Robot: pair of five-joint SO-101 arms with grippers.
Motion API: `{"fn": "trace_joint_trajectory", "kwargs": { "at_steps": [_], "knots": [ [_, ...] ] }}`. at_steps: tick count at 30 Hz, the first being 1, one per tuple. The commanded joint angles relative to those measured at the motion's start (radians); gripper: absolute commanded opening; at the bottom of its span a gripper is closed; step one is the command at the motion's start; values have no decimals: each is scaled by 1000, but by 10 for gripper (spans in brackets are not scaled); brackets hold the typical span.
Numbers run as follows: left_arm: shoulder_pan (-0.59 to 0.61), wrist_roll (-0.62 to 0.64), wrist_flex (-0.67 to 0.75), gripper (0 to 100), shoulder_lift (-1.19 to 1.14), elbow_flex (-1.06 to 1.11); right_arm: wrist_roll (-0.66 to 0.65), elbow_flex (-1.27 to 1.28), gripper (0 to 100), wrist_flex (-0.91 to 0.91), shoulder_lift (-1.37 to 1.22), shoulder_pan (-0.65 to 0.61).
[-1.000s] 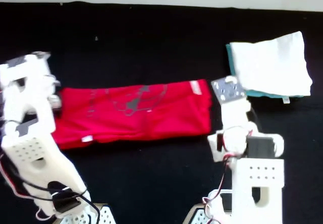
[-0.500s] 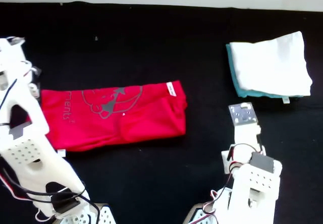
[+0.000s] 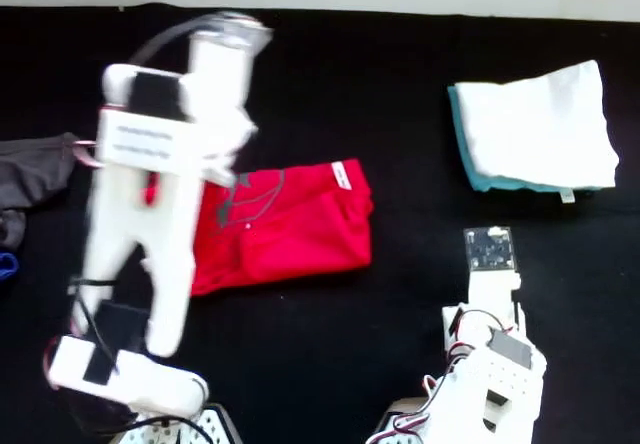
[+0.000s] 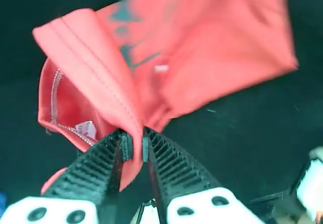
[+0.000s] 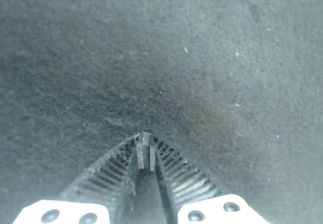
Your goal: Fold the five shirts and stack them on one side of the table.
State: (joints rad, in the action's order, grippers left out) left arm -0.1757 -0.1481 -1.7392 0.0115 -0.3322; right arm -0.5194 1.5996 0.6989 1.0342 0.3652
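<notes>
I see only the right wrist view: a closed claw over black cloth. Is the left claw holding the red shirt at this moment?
Observer: Yes, the left claw is shut on a folded edge of the red shirt.
Operator: Are any folded shirts already stacked?
Observer: A white shirt lies on a teal shirt, on the robot's right.
Operator: Is anything else waiting?
Observer: A dark garment lies bunched on the robot's left.

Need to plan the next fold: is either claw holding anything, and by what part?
The left claw is shut on the red shirt, pinching a doubled-over stitched edge near its inner label. The right claw is shut on nothing.
</notes>
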Motion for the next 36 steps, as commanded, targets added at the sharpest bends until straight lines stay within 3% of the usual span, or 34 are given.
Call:
{"fn": "trace_joint_trajectory", "kwargs": {
  "at_steps": [1, 12, 17, 21, 26, 31, 36],
  "knots": [
    [-177, 6, 74, 10, 41, 2, -9, 28, 5, -36, -10, 33],
    [-282, 6, 354, 10, -334, -5, -8, 31, 5, -36, -10, 33],
    [-309, 6, 362, 10, -458, -176, -8, 31, 5, -38, -10, 33],
    [-318, 6, 321, 17, -536, -309, -8, 31, 5, -38, -10, 33],
    [-308, 21, 180, 151, -576, -495, -8, 31, 5, -38, -10, 33],
    [-292, 80, -15, 153, -575, -708, -8, 31, 5, -38, -10, 31],
    [-143, 81, -31, 123, -588, -725, -8, 31, 5, -38, -10, 31]
  ]
}}
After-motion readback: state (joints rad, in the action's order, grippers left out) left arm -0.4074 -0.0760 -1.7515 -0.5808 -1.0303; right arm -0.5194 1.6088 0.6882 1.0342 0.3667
